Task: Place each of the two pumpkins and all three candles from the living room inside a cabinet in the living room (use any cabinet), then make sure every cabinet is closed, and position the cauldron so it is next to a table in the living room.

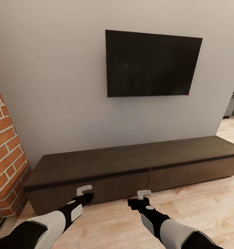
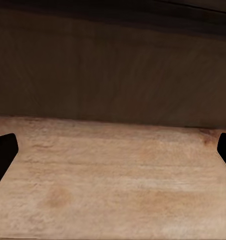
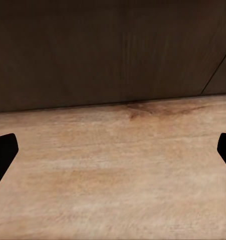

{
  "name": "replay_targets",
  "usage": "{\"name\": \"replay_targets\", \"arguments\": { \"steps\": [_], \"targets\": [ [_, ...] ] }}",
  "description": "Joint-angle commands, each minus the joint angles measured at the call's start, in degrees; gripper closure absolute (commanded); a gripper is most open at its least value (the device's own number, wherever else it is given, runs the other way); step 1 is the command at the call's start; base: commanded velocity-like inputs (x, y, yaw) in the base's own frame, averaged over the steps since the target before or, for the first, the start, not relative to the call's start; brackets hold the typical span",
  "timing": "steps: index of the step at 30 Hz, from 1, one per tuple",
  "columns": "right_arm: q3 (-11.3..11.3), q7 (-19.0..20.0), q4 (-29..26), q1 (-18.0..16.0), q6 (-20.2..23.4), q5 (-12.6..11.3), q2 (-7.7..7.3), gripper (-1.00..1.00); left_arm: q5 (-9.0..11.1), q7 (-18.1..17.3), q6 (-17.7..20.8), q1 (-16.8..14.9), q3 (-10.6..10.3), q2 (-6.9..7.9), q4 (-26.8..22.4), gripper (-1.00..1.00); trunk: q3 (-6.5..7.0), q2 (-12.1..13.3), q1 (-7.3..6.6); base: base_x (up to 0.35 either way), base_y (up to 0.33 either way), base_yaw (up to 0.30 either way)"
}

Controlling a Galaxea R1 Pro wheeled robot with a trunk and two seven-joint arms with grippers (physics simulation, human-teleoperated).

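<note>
Against the wall under the TV, cabinet sits with both drawer fronts flush, closed. Robot squared up to it, both arms low and forward. Left gripper and right gripper both spread wide, empty, each just short of the cabinet's left drawer front, above the floor. Right one nearest the centre seam.

One long brown cabinet is sitting by the wall with two drawer fronts. One black TV is hanging above. Two robot arms are reaching out.
</note>
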Motion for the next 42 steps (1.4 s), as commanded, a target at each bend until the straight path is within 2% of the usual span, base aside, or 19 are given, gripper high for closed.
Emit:
{"name": "replay_targets", "arguments": {
  "steps": [1,4,11,16,21,23,26,29,32,42],
  "targets": [
    [0.46,-0.21,0.1,-0.05,-0.17,-0.53,0.0,-1.0,0.38,0.1,-0.32,-0.07,-0.12,0.02,0.19,-1.0,0.13,0.39,-0.24,0.0,0.0,-0.085],
    [0.36,-0.25,0.23,-0.02,0.05,-0.63,-0.16,-1.0,0.38,0.15,-0.31,-0.06,0.92,0.15,0.32,-1.0,0.66,1.59,-0.9,0.0,0.0,-0.187],
    [0.29,-0.26,1.61,-0.01,0.07,-0.61,-0.31,-1.0,0.35,0.2,-0.02,-0.09,1.19,1.03,0.42,-1.0,1.92,4.4,-2.43,0.0,0.0,-0.282],
    [0.25,-0.26,2.33,-0.01,0.23,-0.58,-0.51,-1.0,0.35,0.2,4.16,-0.08,1.26,2.59,0.33,-1.0,2.82,6.41,-3.53,0.0,0.0,-0.296],
    [0.25,-0.26,4.2,-0.01,0.36,-0.56,-2.1,-1.0,0.18,0.18,8.72,-0.09,1.06,3.45,0.35,-1.0,3.73,8.41,-4.63,0.0,0.0,-0.296],
    [0.29,-0.26,5.3,0.16,0.35,-0.57,-2.66,-1.0,0.1,0.19,9.46,-0.08,0.98,3.64,0.36,-1.0,4.14,9.21,-5.07,0.0,0.0,-0.291],
    [0.26,-0.26,6.97,3.63,-0.18,-0.86,-3.95,-1.0,-0.45,0.1,10.17,-0.07,0.76,4.71,0.44,-1.0,4.85,10.42,-5.73,0.0,0.0,-0.233],
    [0.25,-0.26,7.1,4.13,-0.21,-0.82,-4.08,-1.0,-0.71,0.06,10.19,-0.08,0.75,4.77,0.47,-1.0,5.58,11.62,-6.39,0.0,0.0,-0.201],
    [0.23,-0.2,7.19,6.26,-0.23,-0.88,-4.55,-1.0,-1.44,0.02,10.22,-0.06,0.73,4.7,0.77,-1.0,6.31,12.82,-7.04,0.0,0.0,-0.216],
    [0.17,-0.31,7.21,7.25,-0.18,-0.97,-5.39,-1.0,-3.69,-0.27,10.14,1.92,0.73,4.88,0.9,-1.0,8.75,16.83,-9.24,0.0,0.0,-0.233]
  ]
}}
